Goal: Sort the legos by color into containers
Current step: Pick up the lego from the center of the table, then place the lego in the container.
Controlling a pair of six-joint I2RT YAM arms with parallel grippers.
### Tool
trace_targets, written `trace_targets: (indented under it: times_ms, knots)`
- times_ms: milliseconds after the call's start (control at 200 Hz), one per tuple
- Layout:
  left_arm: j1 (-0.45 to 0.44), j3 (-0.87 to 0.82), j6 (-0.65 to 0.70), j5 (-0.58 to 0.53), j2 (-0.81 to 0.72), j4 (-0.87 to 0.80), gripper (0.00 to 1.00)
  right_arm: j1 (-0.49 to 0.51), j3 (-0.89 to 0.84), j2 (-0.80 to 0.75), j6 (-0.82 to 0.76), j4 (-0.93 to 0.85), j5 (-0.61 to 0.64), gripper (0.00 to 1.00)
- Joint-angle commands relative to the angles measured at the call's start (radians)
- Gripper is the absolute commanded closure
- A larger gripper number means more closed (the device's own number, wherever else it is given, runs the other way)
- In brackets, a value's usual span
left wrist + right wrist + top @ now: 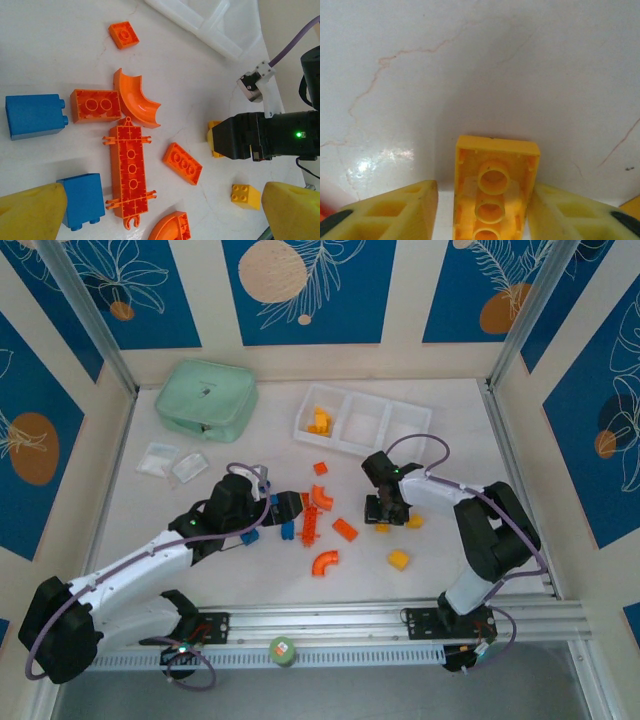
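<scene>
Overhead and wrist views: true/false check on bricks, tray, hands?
1. A yellow brick sits between the right hand's fingers, hollow side showing. True.
2. The left hand is shut. False: it is open and holds nothing.
3. The tray's left compartment, seen from overhead, holds yellow bricks. True.
4. The mint green box stands right of the tray. False: it stands left of it.
5. The middle compartment holds orange bricks. False: it looks empty; they lie on the table.
</scene>
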Motion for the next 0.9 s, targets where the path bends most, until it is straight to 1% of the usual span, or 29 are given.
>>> trace_targets:
  times_ms: [0, 225, 415, 540, 630, 705, 895]
  knots:
    - [-0.012, 0.022, 0.017, -0.016, 0.013, 0.026, 0.01, 0.009, 0.007, 0.011, -0.004, -0.016, 0.007, 0.58]
    - [-0.011, 0.031, 0.023, -0.012, 0.019, 0.024, 0.01, 0.011, 0.011, 0.003, -0.016, -0.022, 0.013, 0.68]
    - [-0.012, 0.039, 0.035, -0.017, 0.008, 0.013, 0.01, 0.011, 0.030, -0.043, -0.034, -0.042, 0.018, 0.69]
    - [-0.008, 0.064, 0.073, -0.036, -0.003, -0.025, 0.01, 0.013, 0.070, -0.087, -0.049, -0.066, 0.029, 0.69]
    - [-0.004, 0.094, 0.106, -0.064, -0.010, -0.072, 0.01, 0.022, 0.119, -0.101, -0.071, -0.069, 0.034, 0.69]
    - [0.007, 0.116, 0.128, -0.069, -0.013, -0.099, 0.01, 0.031, 0.183, -0.082, -0.093, -0.071, 0.044, 0.69]
    - [0.060, 0.154, 0.152, -0.046, 0.001, -0.126, 0.01, 0.046, 0.390, 0.032, -0.153, -0.027, 0.072, 0.69]
